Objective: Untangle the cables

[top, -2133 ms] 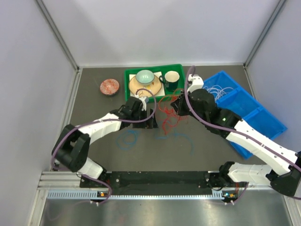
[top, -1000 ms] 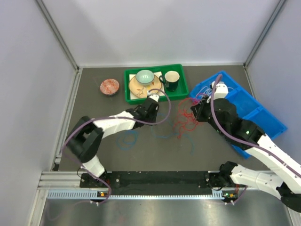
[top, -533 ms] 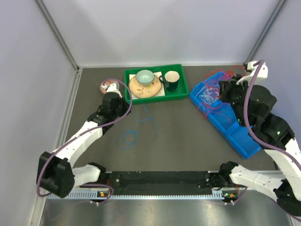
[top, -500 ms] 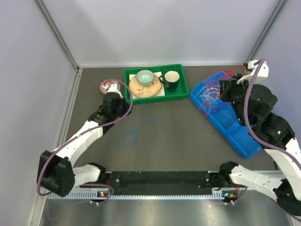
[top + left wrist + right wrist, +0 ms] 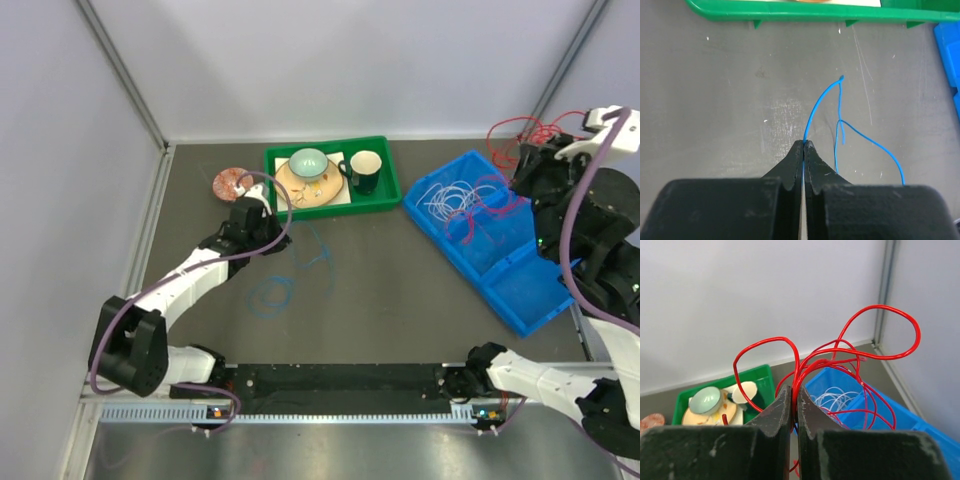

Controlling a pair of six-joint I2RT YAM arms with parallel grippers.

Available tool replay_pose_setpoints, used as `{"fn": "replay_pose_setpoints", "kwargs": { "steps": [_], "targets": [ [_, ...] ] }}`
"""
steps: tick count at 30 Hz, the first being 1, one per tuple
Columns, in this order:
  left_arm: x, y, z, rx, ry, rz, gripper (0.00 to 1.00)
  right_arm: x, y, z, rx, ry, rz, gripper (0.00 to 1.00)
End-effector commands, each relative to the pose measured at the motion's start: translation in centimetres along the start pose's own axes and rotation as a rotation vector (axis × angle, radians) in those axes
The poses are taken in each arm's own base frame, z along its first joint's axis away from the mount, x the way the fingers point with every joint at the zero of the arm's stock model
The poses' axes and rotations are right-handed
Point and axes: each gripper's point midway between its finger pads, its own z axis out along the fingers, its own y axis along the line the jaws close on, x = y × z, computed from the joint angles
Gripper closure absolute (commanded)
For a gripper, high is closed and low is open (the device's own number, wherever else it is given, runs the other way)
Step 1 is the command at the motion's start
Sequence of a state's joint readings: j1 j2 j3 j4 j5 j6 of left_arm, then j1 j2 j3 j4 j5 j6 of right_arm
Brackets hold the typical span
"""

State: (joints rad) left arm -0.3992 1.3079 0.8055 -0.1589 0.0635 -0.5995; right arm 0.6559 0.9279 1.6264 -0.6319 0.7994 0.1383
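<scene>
Tallying showed three: red cable [image 5: 800, 371] clamped in right gripper [image 5: 794, 390], blue cable [image 5: 811, 114] clamped in left gripper [image 5: 804, 145], white cable [image 5: 448, 192] lay in blue bin [image 5: 520, 290].

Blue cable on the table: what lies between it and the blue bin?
Only bare dark table. The top external view shows nothing lying between the blue cable and the blue bin.
</scene>
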Motion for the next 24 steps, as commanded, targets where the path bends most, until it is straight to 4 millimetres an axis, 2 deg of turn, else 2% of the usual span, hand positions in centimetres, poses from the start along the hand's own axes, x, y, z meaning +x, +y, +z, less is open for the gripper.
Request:
{"fn": "replay_pose_setpoints", "kwargs": {
  "steps": [1,11,14,17,24],
  "targets": [
    [-1.1,-1.5,0.2,0.062,-0.017,0.023,1.0,-3.5,-3.3,-1.2,0.12,-0.085,0.009,1.0],
    [-0.5,-2.0,0.5,0.09,0.018,0.027,1.0,-5.0,-7.6,-2.9,0.302,-0.11,-0.048,1.0],
    [-0.3,-2.2,0.7,0.101,0.032,0.028,1.0,-4.8,-8.6,-3.5,0.337,-0.109,-0.051,1.0],
    [-0.1,-2.4,0.8,0.109,0.047,0.024,1.0,-4.0,-9.4,-4.0,0.361,-0.107,-0.039,1.0],
    [0.6,-2.6,1.2,0.123,0.079,0.017,1.0,-0.6,-10.4,-4.0,0.414,-0.067,-0.085,1.0]
  ]
}}
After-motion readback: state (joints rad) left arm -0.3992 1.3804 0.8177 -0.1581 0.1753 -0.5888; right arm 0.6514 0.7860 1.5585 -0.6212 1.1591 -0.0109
